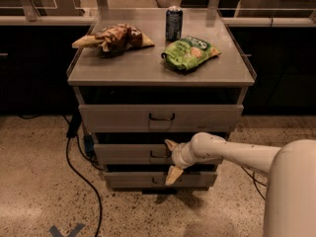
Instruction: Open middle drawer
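Observation:
The middle drawer (131, 153) is a wide grey metal front in the cart, below the taller top drawer (118, 117) and above the bottom drawer (133, 179). Its small dark loop handle (159, 154) sits at the centre of the front. My gripper (171, 160) is at the end of my white arm, which reaches in from the right. It is open, with one fingertip above the handle's right end and the other down over the bottom drawer's front. It holds nothing.
On the cart's top (138, 65) lie a brown bag (114, 37), a green chip bag (188, 52) and a blue can (173, 22). A black cable (74, 157) runs over the speckled floor left of the cart. Dark counters stand behind.

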Controlling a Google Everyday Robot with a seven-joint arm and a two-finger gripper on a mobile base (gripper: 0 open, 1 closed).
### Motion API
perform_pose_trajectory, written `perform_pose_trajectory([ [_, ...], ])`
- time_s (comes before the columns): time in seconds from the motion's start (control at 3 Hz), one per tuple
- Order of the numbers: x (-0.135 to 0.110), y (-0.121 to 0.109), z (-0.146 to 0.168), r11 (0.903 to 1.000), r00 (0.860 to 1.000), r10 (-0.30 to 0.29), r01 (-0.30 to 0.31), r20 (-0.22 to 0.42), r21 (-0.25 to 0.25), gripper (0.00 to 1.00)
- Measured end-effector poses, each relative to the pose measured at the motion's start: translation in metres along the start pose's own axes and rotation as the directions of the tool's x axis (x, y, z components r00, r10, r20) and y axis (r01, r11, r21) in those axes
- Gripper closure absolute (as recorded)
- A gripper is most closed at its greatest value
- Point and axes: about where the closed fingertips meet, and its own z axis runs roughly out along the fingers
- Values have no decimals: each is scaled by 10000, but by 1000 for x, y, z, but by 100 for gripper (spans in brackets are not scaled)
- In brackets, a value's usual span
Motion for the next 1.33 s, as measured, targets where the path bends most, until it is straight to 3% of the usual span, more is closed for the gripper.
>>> perform_pose_trajectory([
  [0.33,8,-20,2,9994,9994,-322,323,-149,91,0],
  [0.67,20,-32,1,9995,9997,194,-190,151,-239,0],
  [1.0,24,-16,5,9775,9950,1003,-984,10,-1864,0],
  [1.33,21,-10,7,9760,9951,992,-985,-60,-1944,0],
])
